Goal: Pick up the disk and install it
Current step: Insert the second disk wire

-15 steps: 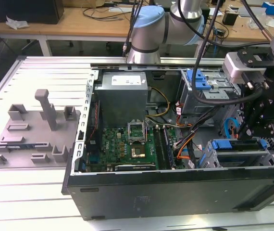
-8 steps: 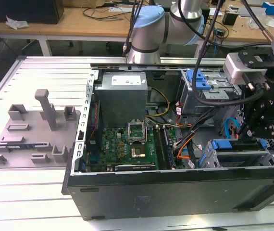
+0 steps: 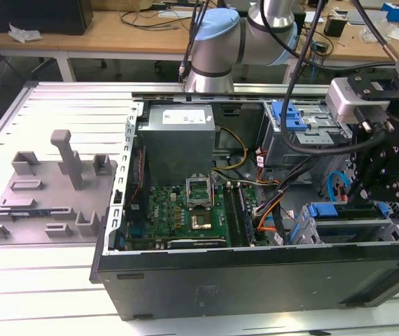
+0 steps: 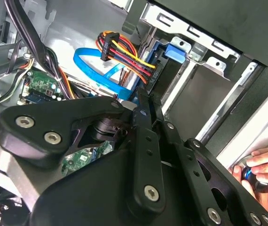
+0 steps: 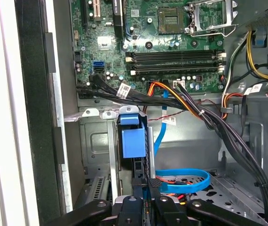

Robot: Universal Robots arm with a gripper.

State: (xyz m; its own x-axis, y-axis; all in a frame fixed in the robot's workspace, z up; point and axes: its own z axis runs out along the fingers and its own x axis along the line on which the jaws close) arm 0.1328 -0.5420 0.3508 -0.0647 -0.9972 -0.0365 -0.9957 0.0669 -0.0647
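Observation:
The disk (image 5: 133,141) stands on edge in a slot of the metal drive cage (image 5: 94,141), its blue plastic rail frame facing outward. In the exterior view its blue rail (image 3: 343,210) lies at the case's corner nearest the exterior view's right. My gripper (image 5: 150,186) sits right at the disk's outer edge, fingers drawn nearly together, most likely pinching that edge. In the second wrist view the fingertips (image 4: 145,101) sit just short of the blue frame (image 4: 160,61). In the exterior view the gripper (image 3: 360,190) hangs over that cage.
The open computer case (image 3: 255,280) holds a motherboard (image 3: 185,210), a power supply (image 3: 178,133), bundled cables (image 5: 190,106) and a blue data cable (image 5: 185,181) close to the cage. A grey fixture plate (image 3: 45,203) lies outside the case. A hand (image 4: 265,165) rests by the case edge.

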